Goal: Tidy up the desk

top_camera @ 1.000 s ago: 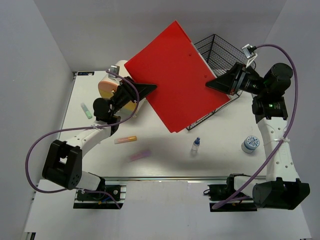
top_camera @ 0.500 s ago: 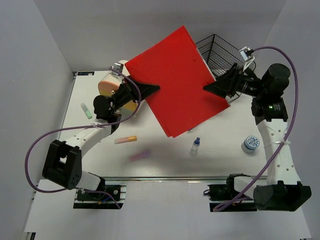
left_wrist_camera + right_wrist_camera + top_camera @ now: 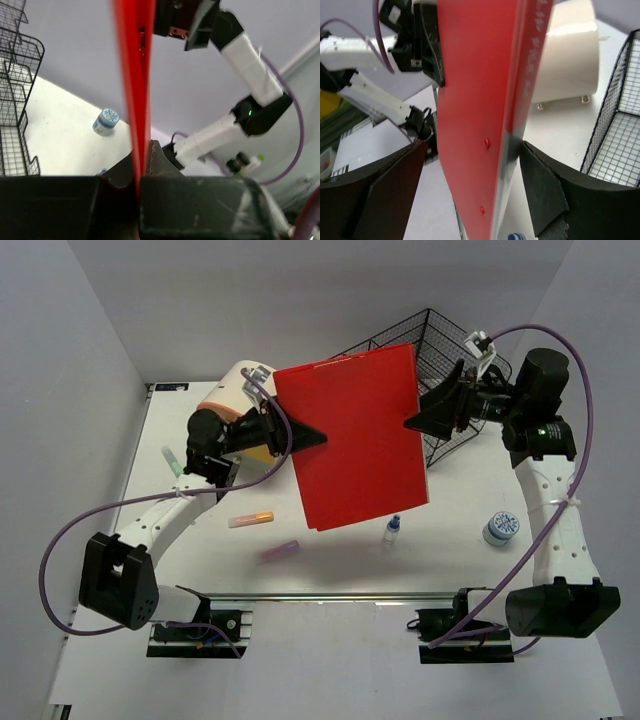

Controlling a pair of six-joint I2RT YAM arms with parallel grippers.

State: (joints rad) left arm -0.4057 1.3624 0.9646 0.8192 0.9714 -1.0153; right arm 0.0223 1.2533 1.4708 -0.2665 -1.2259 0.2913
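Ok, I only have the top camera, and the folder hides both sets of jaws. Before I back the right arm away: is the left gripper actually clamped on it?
Observer: Yes. The left wrist view shows the left gripper shut on the edge of the red folder, which it sees edge-on.
Operator: And the right one, has it let go?
Observer: In the right wrist view the right gripper is open. Its fingers stand wide on either side of the folder, with a clear gap on one side.

The red folder hides part of the wire basket and desk; the purple item looks blurred.
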